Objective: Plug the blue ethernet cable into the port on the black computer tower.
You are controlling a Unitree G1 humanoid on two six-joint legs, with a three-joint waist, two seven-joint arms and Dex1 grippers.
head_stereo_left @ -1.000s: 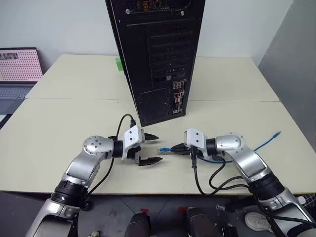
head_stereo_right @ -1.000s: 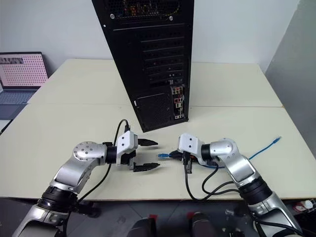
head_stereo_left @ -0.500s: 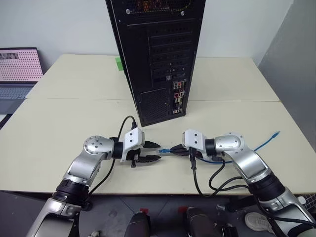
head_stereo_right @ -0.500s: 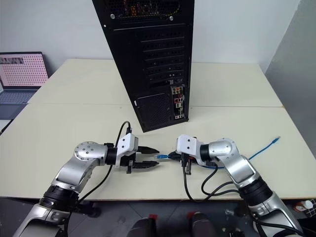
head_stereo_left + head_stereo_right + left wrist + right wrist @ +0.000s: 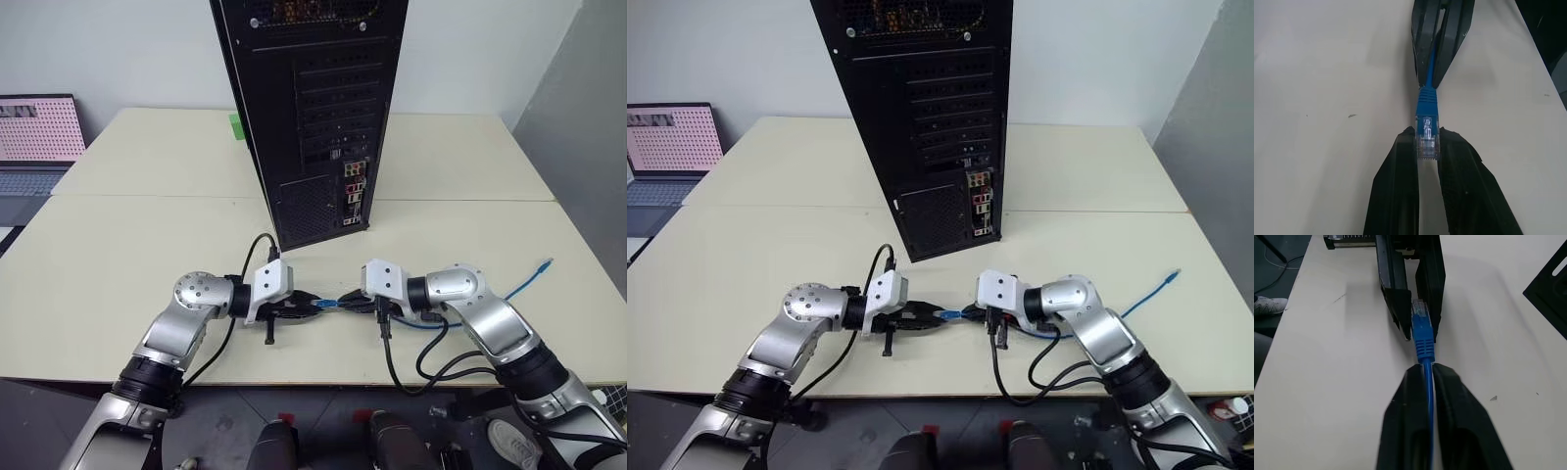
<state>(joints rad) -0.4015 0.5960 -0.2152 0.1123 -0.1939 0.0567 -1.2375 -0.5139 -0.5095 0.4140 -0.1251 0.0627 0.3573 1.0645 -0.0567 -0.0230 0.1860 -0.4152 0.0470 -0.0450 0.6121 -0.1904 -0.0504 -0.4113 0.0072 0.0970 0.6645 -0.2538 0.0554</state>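
Blue cable plug was newly clamped by the left hand, wide a second before; the right hand still pinched the cord, so handover was judged under way.

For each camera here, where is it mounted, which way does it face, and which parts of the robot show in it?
Left and right eye views: on the head, looking forward and down at the black computer tower on the table; both arms show.
Left wrist view: on the left wrist, facing the right end effector; own left end effector pinches the plug.
Right wrist view: on the right wrist, facing the left arm; own fingers flank the blue ethernet cable.
Shared: the wrist views face each other over the plug.
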